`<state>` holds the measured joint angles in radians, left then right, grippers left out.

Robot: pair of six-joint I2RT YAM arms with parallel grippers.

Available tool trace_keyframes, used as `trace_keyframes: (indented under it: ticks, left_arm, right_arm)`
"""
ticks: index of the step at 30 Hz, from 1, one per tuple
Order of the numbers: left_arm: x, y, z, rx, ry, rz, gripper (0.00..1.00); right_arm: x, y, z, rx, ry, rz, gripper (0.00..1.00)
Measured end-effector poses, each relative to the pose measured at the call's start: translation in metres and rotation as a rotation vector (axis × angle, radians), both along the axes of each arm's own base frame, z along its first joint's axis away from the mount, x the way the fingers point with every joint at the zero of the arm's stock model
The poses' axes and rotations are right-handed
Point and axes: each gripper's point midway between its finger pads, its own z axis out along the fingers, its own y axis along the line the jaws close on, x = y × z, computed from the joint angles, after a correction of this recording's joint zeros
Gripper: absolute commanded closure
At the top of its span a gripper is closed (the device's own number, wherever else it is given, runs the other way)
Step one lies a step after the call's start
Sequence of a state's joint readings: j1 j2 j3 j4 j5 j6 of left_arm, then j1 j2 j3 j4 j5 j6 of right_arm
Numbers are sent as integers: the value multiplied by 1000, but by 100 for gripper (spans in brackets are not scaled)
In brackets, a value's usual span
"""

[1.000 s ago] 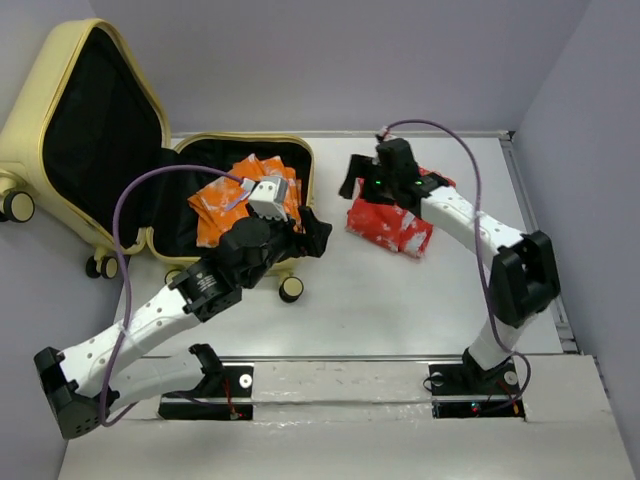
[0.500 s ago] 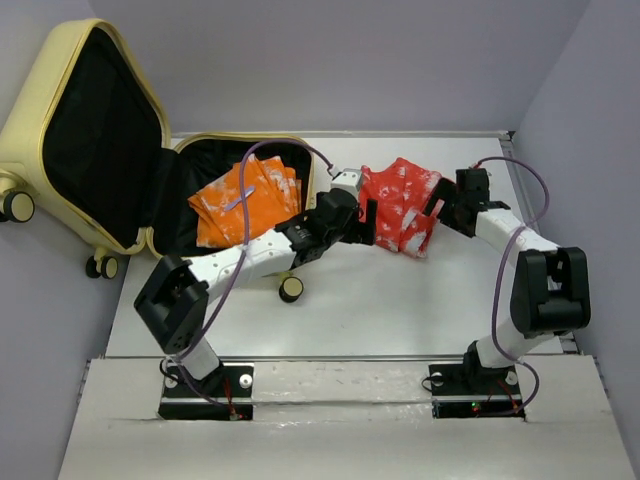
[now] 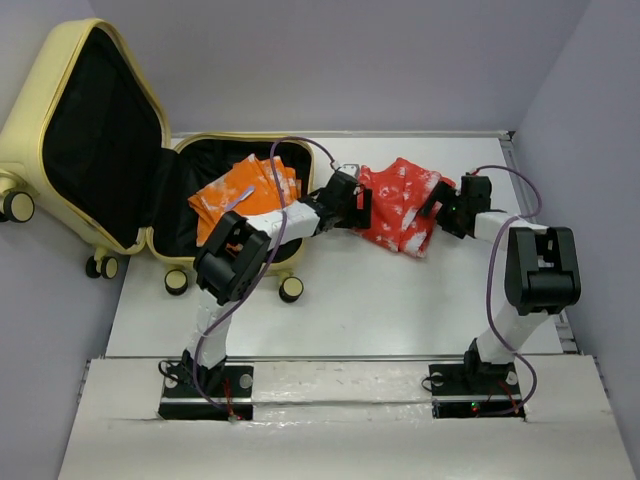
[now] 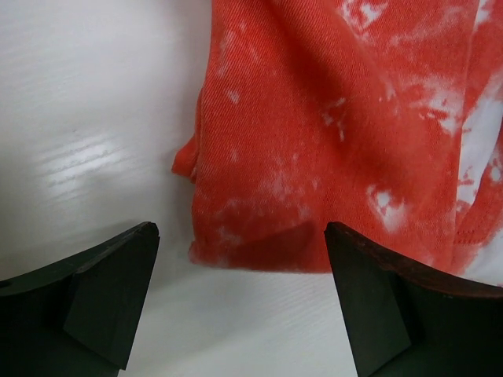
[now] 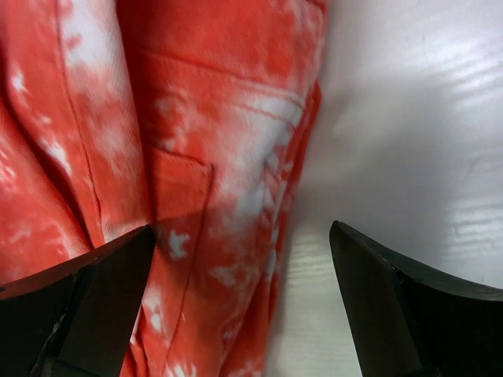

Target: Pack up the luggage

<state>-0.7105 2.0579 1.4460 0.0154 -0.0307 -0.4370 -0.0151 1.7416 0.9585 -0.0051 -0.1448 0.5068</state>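
Note:
The pale yellow luggage (image 3: 40,120) lies open at the far left, lid raised, black lining showing, with an orange folded garment (image 3: 245,197) in its lower half. A red and white tie-dye garment (image 3: 400,205) lies folded on the table to its right. My left gripper (image 3: 362,208) is open at the garment's left edge; in the left wrist view (image 4: 240,302) the red cloth (image 4: 330,126) sits just beyond the fingertips. My right gripper (image 3: 437,208) is open at the garment's right edge; in the right wrist view (image 5: 240,306) the cloth (image 5: 204,157) lies between the jaws.
The white table (image 3: 350,310) stretches in front of the garment. The luggage's caster wheels (image 3: 290,289) stand at its near edge. Grey walls close in the back and both sides. Purple cables loop above both arms.
The left arm has come down to the red garment's left edge. The right gripper moved from above the garment to its right edge. The garment lies as before.

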Motion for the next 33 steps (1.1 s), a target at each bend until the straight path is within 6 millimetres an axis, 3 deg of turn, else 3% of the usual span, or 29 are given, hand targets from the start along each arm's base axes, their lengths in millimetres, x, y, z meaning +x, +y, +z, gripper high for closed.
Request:
trace_keyframes:
  ticks: [7,11,15,19,24,29,33]
  left_arm:
    - [19,-14,-17,-59,59,-49,1]
    - [24,-22,-15,-106,72,-76,1]
    - [24,-29,-14,-135,76,-96,1]
    - [24,-31,-13,-149,78,-107,1]
    - [24,-35,-14,-170,79,-119,7]
    - [24,-40,-14,-194,83,-137,16]
    - [27,-46,-15,-216,89,-153,25]
  right_arm:
    - [16,6,5,79,-78,29,0]
    - [12,11,6,122,-110,48,0]
    - [-4,14,7,172,-128,54,0]
    - [-3,10,9,213,-136,45,0]
    - [23,7,9,265,-167,39,1]
    - [43,9,10,312,-186,46,18]
    - [47,8,6,313,-176,39,37]
